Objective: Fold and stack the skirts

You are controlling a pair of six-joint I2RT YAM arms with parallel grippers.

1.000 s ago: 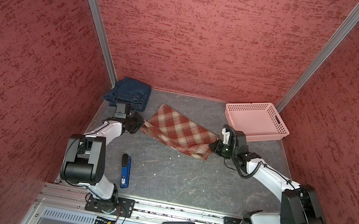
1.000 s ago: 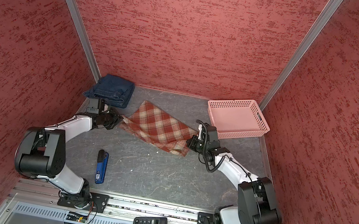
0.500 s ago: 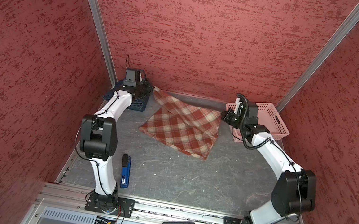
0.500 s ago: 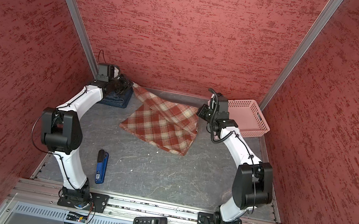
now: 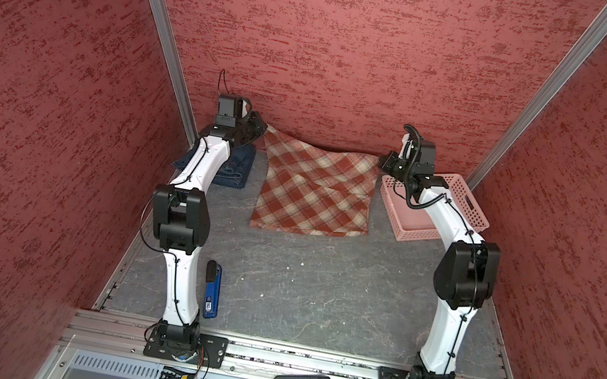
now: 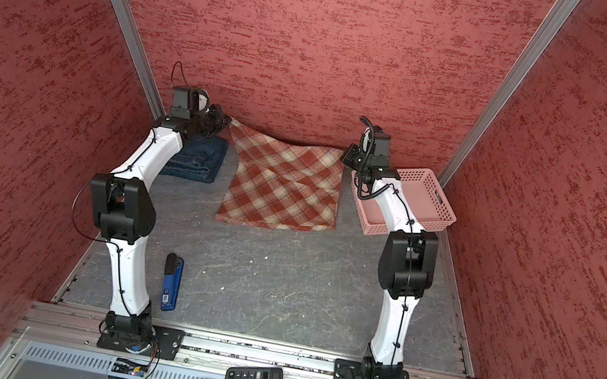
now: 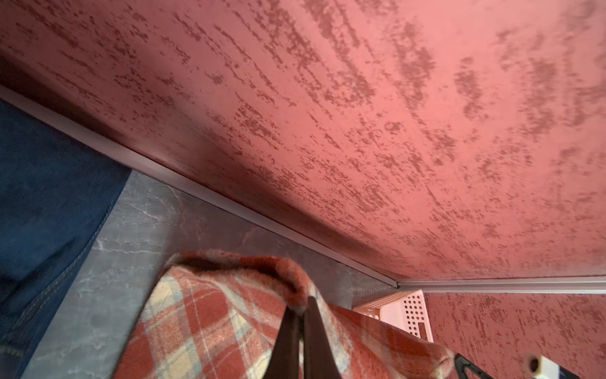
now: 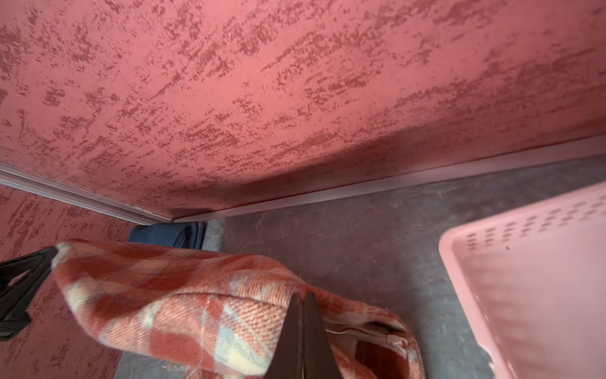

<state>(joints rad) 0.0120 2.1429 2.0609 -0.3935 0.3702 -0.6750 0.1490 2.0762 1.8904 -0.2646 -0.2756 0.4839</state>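
Left claw is clamped on one far corner of the plaid skirt, right claw on the other, both lifted at the back wall. Near hem lies on the table. Denim skirts sit folded just left.

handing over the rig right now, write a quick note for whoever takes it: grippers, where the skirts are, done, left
Grippers: left gripper shut on the far left corner of the plaid skirt, lifted; right gripper shut on its far right corner, lifted.
Plaid skirt: spread between the arms, far edge sagging in the air, near edge on the table.
Done: denim pile lies folded at the far left; how many pieces is unclear.
Left: fold the plaid skirt, then probably stack it on the denim.
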